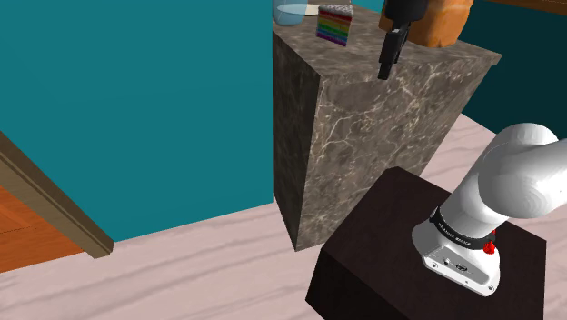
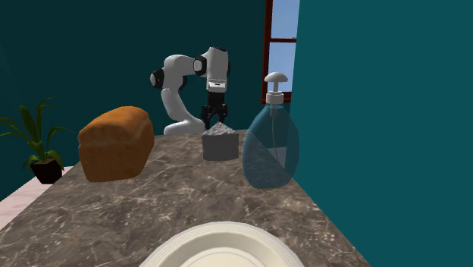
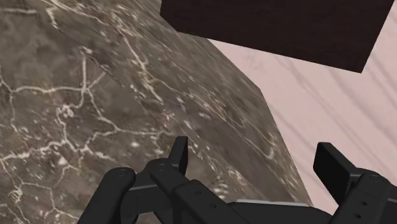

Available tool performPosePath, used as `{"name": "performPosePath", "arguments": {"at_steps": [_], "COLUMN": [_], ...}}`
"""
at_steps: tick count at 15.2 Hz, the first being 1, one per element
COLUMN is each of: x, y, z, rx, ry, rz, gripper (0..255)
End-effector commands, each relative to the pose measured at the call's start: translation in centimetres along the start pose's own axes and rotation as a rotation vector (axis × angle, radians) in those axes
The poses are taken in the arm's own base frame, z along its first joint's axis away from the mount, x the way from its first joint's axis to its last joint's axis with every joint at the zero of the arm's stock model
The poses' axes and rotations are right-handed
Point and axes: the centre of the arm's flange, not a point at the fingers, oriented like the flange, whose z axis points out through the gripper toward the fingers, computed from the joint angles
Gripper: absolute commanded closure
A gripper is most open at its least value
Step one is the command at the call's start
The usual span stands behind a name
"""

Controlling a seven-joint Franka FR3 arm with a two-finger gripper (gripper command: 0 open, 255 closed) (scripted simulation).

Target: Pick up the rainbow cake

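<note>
The rainbow cake (image 1: 333, 23) is a slice with striped coloured layers, standing on the marble counter (image 1: 382, 118) near its front left corner in the shoulder view. In the second exterior view the cake (image 2: 220, 142) shows a grey side, between a bread loaf and a soap bottle. My black gripper (image 1: 385, 71) hangs over the countertop to the right of the cake in the shoulder view, apart from it. In the second exterior view the gripper (image 2: 214, 121) is behind and above the slice. In the wrist view the gripper (image 3: 254, 156) is open with marble and a strip of pale floor between its fingers.
A brown bread loaf (image 2: 116, 142) and a clear blue soap dispenser (image 2: 270, 144) flank the cake. A white plate (image 2: 220, 246) lies at the counter's end away from the arm. The dark stand (image 1: 427, 255) sits beside the counter on a pale floor. A potted plant (image 2: 38, 144) stands beyond.
</note>
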Motion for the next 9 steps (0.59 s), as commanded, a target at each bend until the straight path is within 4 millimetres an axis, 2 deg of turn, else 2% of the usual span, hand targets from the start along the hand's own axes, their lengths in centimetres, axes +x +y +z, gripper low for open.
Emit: {"name": "performPosePath", "arguments": {"at_steps": [1, 9], "x": [0.0, 8.0], "y": [0.0, 5.9], "z": [0.0, -3.7], "rx": [0.000, 0.036], "ry": [0.000, 0.011], "rz": [0.000, 0.263], "gripper": [0, 0]}}
